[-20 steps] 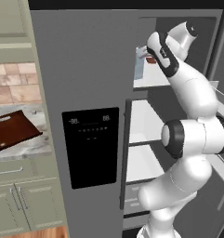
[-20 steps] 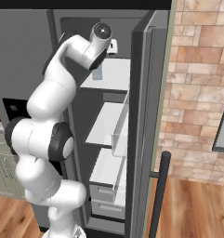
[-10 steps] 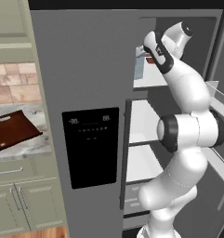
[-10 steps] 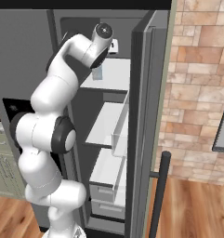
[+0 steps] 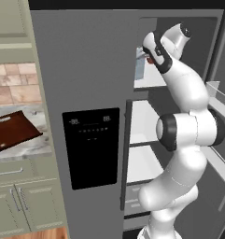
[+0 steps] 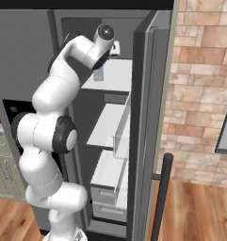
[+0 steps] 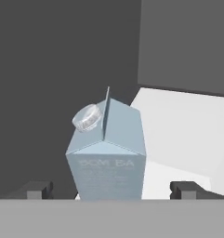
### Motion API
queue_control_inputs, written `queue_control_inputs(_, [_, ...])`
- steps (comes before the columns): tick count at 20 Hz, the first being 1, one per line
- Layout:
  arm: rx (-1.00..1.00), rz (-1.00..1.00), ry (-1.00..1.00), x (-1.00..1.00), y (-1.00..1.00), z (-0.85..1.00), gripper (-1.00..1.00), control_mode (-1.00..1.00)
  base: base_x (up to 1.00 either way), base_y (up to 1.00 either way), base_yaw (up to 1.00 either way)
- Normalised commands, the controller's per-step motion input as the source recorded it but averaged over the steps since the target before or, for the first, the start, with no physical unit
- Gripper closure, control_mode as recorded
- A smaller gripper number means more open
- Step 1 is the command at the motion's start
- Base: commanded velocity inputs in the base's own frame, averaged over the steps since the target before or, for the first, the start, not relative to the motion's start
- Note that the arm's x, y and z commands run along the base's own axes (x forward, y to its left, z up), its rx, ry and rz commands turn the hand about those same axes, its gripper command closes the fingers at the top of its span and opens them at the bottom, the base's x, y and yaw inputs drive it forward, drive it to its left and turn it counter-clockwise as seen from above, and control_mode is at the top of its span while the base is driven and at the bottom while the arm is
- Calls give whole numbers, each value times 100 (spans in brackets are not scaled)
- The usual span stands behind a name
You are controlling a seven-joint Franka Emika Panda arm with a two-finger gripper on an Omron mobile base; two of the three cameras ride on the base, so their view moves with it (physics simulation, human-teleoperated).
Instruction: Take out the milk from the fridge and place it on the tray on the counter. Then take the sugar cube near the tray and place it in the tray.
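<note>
Milk (image 7: 108,155) is what we are reaching for, standing upright on the top white shelf (image 6: 110,75) of the fridge (image 5: 90,84), whose right door is swung open. We have the arm raised high into that compartment, and in the hand view the gripper (image 7: 111,189) has its fingers spread wide, one tip on each side of the carton's base and neither touching it yet; the carton sits between them, gable and clear cap facing us. To do this step well, we judge we should ease in until the pads flank the flat side walls below the gable, keep the carton centred so neither finger nudges it over first, then close gently, since a thin carton may buckle or slip if squeezed near its sloped top. Lifting straight up a little before drawing back should keep it clear of the shelf edge and the door. As for holders, the top shelf carries the carton and something small and dark red at its right edge that we cannot identify; the lower shelves look bare. The tray (image 5: 16,132) lies on the counter (image 5: 30,148) left of the fridge with nothing in it, and the sugar cube is too small for us to pick out.
</note>
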Motion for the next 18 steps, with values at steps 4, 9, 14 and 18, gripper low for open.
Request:
queue_control_inputs(4, [-1, 0, -3, 15, 3, -27, -100, -100, 0, 0, 0])
queue_control_inputs(9, [0, 0, -4, 24, 0, -4, -100, -100, 0, 0, 0])
queue_control_inputs(14, [0, 0, -2, 27, 1, 0, -100, -100, 0, 0, 0])
queue_control_inputs(18, [0, 0, 0, 28, 0, 0, -100, -100, 0, 0, 0])
